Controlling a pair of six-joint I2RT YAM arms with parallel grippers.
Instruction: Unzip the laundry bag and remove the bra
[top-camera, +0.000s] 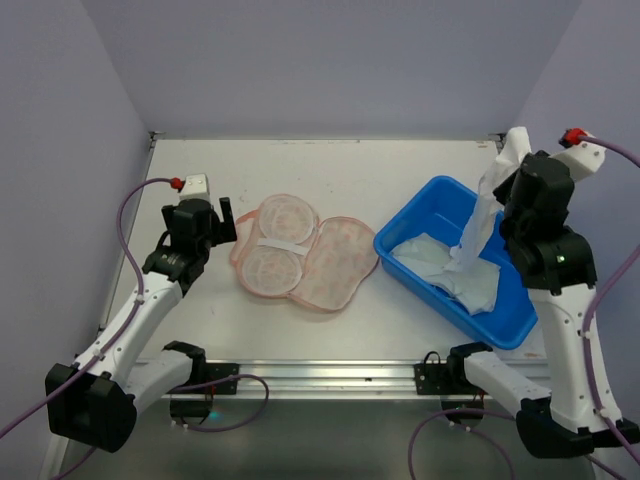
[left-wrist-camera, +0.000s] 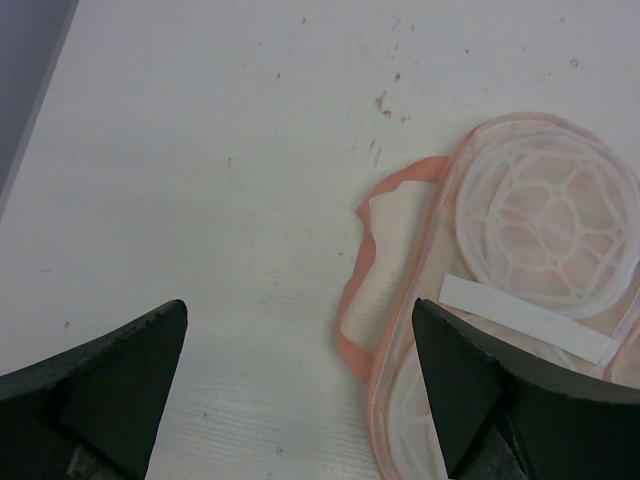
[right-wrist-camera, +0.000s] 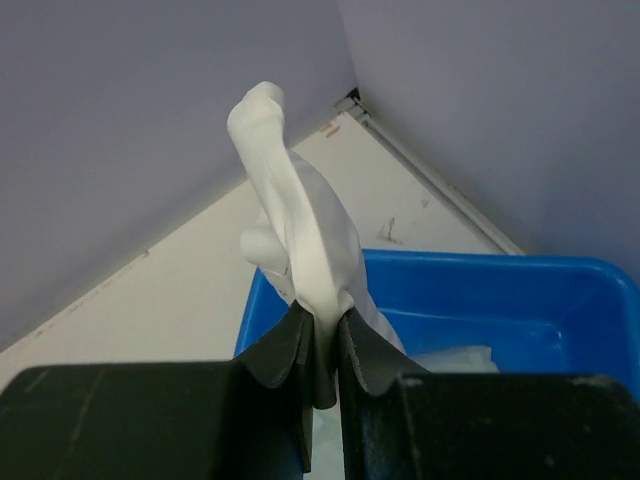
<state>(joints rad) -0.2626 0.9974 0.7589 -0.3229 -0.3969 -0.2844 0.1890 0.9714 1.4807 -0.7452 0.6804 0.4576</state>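
Blue plastic tub (top-camera: 437, 197) stands at right, the pink laundry bag (top-camera: 300, 255) lies opened on the table (top-camera: 400, 160) just beside the left gripper (left-wrist-camera: 300, 330), spread and empty, and the white bra (top-camera: 478, 235) hangs upright from the clenched right gripper (right-wrist-camera: 320, 340), its lower end inside the tub directly beneath.

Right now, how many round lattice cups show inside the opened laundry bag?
2. Both sit in the laundry bag's left half: the far cup and the near cup, with a white strap between them. Any under the patterned right half would be hidden.
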